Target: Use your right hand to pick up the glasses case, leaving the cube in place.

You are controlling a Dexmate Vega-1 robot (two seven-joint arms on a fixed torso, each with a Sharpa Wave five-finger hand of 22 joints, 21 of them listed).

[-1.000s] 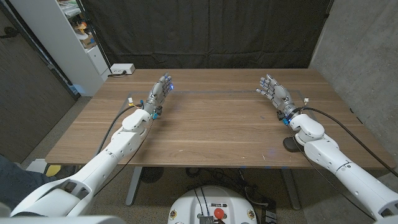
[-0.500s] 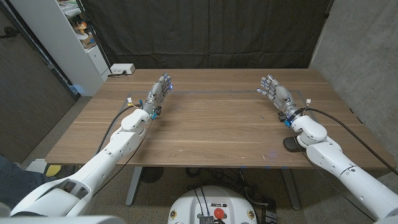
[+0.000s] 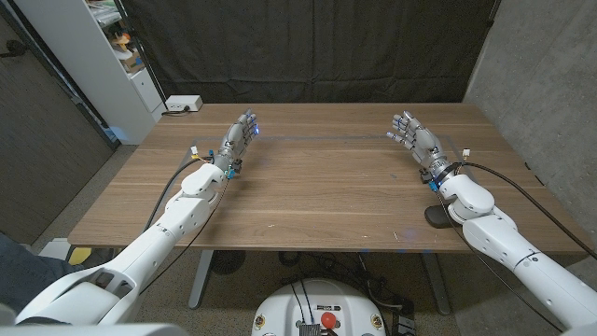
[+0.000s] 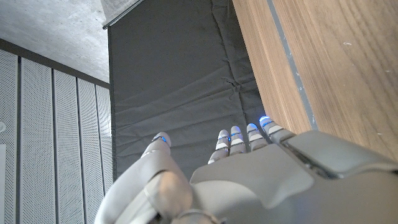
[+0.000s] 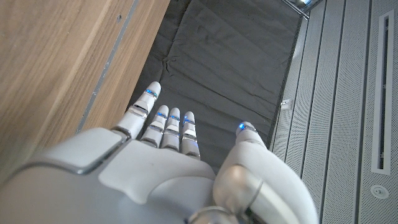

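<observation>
A black curtain (image 3: 317,47) hangs behind the wooden worktop (image 3: 317,187), with a white shelf unit (image 3: 98,65) off the far left corner and a grey wall (image 3: 541,75) along the right side. A small white box (image 3: 183,104) with a cable sits at the worktop's far left corner. A dark, flat, rounded thing (image 3: 437,217) lies on the worktop near the front edge, just beside the right forearm; what it is cannot be told. The glasses case and the cube cannot be made out on the worktop.

The left hand (image 3: 239,138) is over the far left part of the worktop, fingers (image 4: 239,140) straight, close together and pointing toward the curtain, holding nothing. In the left wrist view its thumb stands apart from the rest.

The right hand (image 3: 413,138) is over the far right part of the worktop, well apart from the left one. Its fingers (image 5: 169,127) are stretched out side by side, thumb spread aside, and they hold nothing. The worktop's edge and the curtain show beyond them in the right wrist view.
</observation>
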